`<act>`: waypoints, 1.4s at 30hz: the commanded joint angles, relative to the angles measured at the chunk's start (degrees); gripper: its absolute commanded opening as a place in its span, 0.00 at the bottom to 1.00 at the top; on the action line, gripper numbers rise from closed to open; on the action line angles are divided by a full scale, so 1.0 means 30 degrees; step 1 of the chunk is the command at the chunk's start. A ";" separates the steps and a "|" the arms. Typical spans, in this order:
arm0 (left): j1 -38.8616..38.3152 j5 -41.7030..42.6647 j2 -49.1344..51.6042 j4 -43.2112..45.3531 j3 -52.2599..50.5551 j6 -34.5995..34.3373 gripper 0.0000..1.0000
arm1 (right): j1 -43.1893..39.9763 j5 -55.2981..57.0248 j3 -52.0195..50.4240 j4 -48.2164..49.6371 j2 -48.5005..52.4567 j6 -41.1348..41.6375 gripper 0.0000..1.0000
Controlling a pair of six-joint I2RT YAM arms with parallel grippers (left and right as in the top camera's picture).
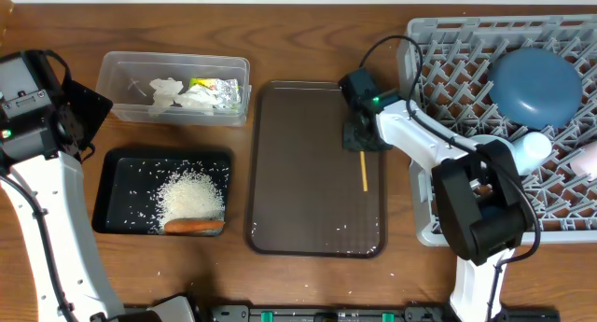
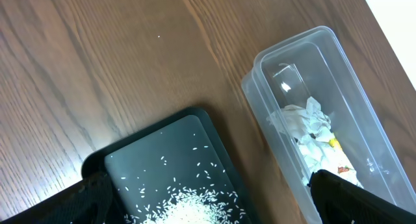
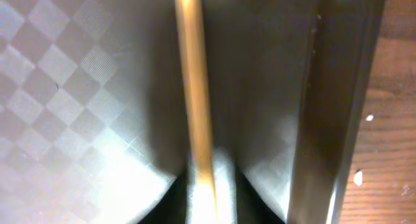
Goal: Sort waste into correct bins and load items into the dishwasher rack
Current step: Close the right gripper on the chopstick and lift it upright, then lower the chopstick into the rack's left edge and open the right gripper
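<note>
My right gripper (image 1: 359,140) is down on the brown tray, closing around the wooden chopsticks (image 1: 364,173), which lie flat; in the right wrist view the chopsticks (image 3: 195,87) run up from between the jaws (image 3: 207,198). My left gripper (image 1: 82,117) is open and empty at the far left, above the black tray (image 2: 162,152) and clear tub (image 2: 312,49). The clear tub (image 1: 121,65) holds tissue (image 1: 177,93) and the foil wrapper (image 1: 219,91). The black tray (image 1: 121,173) holds rice (image 1: 191,193) and the carrot (image 1: 194,226).
The brown serving tray (image 1: 308,201) sits mid-table with a few rice grains. The grey rack (image 1: 438,33) at the right holds a round blue dish (image 1: 534,84) and a white cup (image 1: 532,149). The right arm's base stands at the rack's front edge.
</note>
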 commanded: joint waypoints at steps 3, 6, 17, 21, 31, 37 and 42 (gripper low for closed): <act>0.0080 -0.0240 0.0095 -0.0044 0.0182 -0.0022 1.00 | -0.0066 -0.1523 -0.0131 -0.0182 -0.0087 0.0102 0.01; 0.0080 -0.0240 0.0095 -0.0044 0.0182 -0.0022 1.00 | -0.0328 -0.1552 0.0291 -0.0576 -0.1421 -0.0117 0.01; 0.0080 -0.0240 0.0095 -0.0044 0.0182 -0.0022 1.00 | -0.4947 -0.1887 0.1413 -0.0627 -0.8867 -0.3213 0.01; 0.0080 -0.0240 0.0095 -0.0044 0.0182 -0.0022 1.00 | -0.7366 -0.3424 0.1406 -0.0634 -0.9420 -0.5515 0.01; 0.0080 -0.0240 0.0095 -0.0044 0.0182 -0.0022 1.00 | -0.8867 -0.4408 0.1370 -0.0408 -0.5719 -0.6914 0.01; 0.0080 -0.0240 0.0095 -0.0044 0.0182 -0.0022 1.00 | -0.8852 -0.5501 0.1370 0.0109 -0.3592 -0.6914 0.18; 0.0080 -0.0240 0.0095 -0.0044 0.0189 -0.0022 1.00 | -0.8859 -0.5668 0.1406 -0.0262 -0.3730 -0.6659 0.65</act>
